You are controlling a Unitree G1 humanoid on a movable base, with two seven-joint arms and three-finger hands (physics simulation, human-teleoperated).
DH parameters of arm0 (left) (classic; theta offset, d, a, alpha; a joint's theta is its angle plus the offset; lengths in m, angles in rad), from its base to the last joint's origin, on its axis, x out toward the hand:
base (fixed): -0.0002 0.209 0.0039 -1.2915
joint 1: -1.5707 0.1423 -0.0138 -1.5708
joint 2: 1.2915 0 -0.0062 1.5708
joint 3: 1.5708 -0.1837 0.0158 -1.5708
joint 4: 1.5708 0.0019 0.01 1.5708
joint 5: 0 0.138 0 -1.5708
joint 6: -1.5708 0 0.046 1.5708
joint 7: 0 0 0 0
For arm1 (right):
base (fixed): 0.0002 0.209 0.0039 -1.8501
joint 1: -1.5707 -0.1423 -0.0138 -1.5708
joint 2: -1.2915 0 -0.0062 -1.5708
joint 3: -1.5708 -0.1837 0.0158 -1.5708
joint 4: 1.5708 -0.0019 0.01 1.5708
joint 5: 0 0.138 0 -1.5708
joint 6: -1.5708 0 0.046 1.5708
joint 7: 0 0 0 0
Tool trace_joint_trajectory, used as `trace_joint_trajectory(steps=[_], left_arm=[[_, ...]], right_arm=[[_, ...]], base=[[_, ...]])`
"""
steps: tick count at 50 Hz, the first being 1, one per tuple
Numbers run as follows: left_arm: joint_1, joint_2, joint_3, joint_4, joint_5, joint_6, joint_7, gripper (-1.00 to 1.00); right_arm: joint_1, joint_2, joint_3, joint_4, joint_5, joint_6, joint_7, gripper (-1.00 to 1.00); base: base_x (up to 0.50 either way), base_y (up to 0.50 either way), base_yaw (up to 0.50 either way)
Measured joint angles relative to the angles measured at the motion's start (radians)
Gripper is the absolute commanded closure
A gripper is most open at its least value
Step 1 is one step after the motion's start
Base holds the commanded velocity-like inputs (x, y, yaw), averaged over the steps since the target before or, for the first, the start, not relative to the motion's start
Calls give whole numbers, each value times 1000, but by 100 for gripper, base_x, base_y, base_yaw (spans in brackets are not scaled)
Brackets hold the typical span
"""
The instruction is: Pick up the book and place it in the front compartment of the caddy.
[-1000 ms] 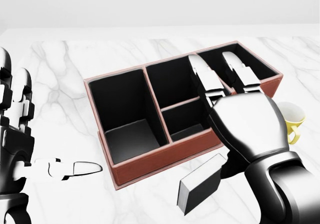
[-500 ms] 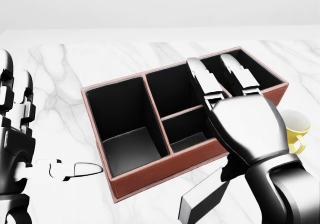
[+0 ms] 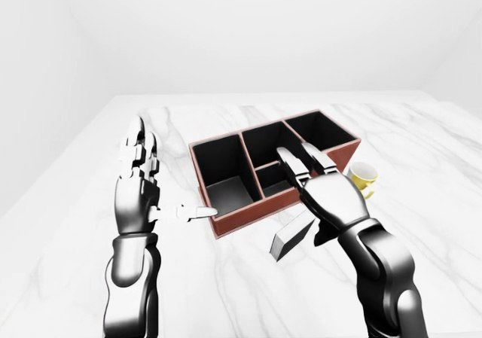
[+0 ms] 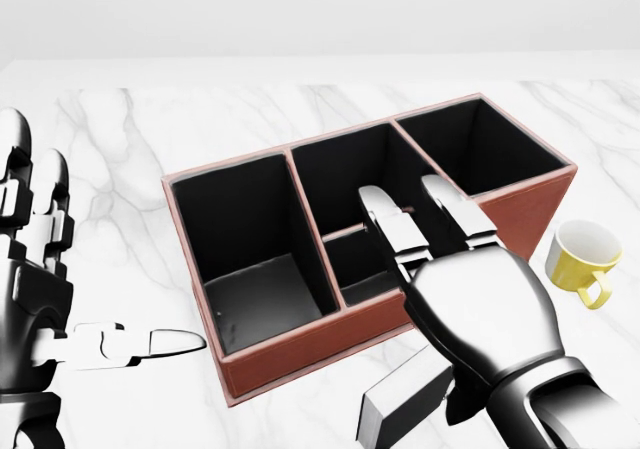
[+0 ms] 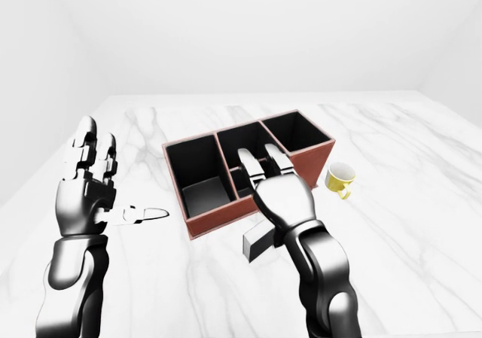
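Head view: book point(image 4: 405, 400) lies on the bench point(image 4: 120, 149) beside the caddy point(image 4: 300, 341), under the spread-fingered right hand point(image 4: 440, 244); ungrasped. Left hand point(image 4: 40, 269) spread too.

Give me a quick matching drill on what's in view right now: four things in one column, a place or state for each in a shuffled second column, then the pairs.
1. book
2. mug
3. caddy
4. left hand

A. yellow, on the marble at head view right of the caddy
B. open, fingers spread, holding nothing
C. under the right hand, outside the caddy
D. all compartments empty

Pairs: 1-C, 2-A, 3-D, 4-B
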Motion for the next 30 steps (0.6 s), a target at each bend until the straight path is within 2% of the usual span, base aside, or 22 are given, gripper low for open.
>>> trace_joint_trajectory(steps=[12,30], left_arm=[[0,-2,-12,3,9,0,3,-100],[2,-3,-13,23,10,0,1,-100]], right_arm=[[83,9,65,67,-51,0,0,-100],[70,18,157,269,-137,0,-30,-100]], base=[[0,0,0],[0,0,0]])
